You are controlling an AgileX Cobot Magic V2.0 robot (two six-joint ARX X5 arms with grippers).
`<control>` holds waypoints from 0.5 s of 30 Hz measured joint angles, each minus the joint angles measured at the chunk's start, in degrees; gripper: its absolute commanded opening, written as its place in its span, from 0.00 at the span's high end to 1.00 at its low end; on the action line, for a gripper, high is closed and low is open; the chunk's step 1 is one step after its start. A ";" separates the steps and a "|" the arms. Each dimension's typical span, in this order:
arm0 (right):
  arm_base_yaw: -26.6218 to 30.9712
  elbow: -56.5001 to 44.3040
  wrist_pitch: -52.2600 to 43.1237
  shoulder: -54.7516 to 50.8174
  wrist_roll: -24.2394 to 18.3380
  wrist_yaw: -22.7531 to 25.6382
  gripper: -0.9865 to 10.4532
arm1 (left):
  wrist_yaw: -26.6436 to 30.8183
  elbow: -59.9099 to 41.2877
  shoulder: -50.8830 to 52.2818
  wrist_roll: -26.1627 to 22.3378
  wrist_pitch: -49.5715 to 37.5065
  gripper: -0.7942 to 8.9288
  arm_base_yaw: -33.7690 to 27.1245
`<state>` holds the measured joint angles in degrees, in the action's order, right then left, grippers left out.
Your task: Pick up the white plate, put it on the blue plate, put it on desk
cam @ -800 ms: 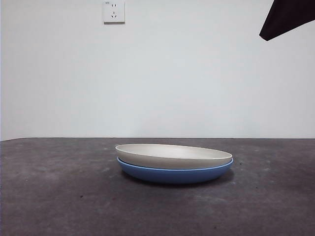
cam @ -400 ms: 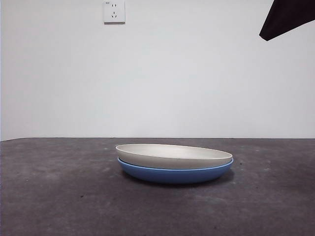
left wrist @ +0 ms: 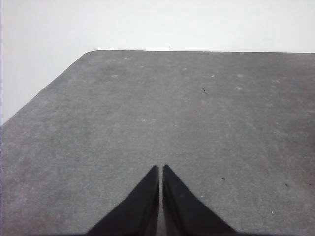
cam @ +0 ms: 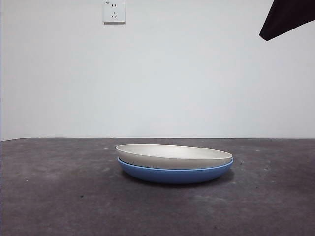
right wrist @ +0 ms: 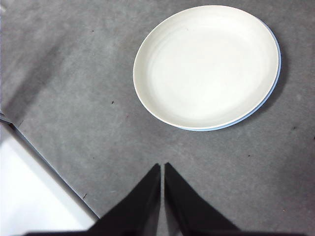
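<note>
The right gripper [right wrist: 162, 167] hangs high over the desk [cam: 59, 196], jaws pressed together, holding nothing. Farther on, near the desk's middle, the white plate [cam: 173, 155] sits inside the blue plate [cam: 174, 175]. Stacking looks done; nothing more seems needed. The left gripper [left wrist: 161, 169] waits, pinched closed and empty.

The white plate [cam: 173, 155] is being carried by the blue plate [cam: 174, 174], nested in it, and the stack is being supported by the desk [cam: 59, 196] near its middle, before the back wall [cam: 162, 73]. A wall socket [cam: 113, 11] is being shown high on the wall, up and to the left of the stack.
</note>
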<state>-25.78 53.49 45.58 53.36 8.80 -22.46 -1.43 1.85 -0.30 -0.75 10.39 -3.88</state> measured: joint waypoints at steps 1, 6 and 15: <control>0.00 0.00 0.00 0.00 0.00 0.00 0.91 | 0.00 0.00 0.00 0.00 0.00 0.90 0.00; 0.00 0.00 0.00 0.00 0.00 0.00 0.91 | 0.00 0.00 0.00 0.00 0.00 0.90 0.00; 4.46 0.00 -0.72 -4.31 -4.26 0.13 0.91 | 0.00 0.00 0.00 0.02 0.00 0.90 0.00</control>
<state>-21.32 53.49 44.86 49.06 4.54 -22.33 -1.43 1.85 -0.30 -0.73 10.39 -3.88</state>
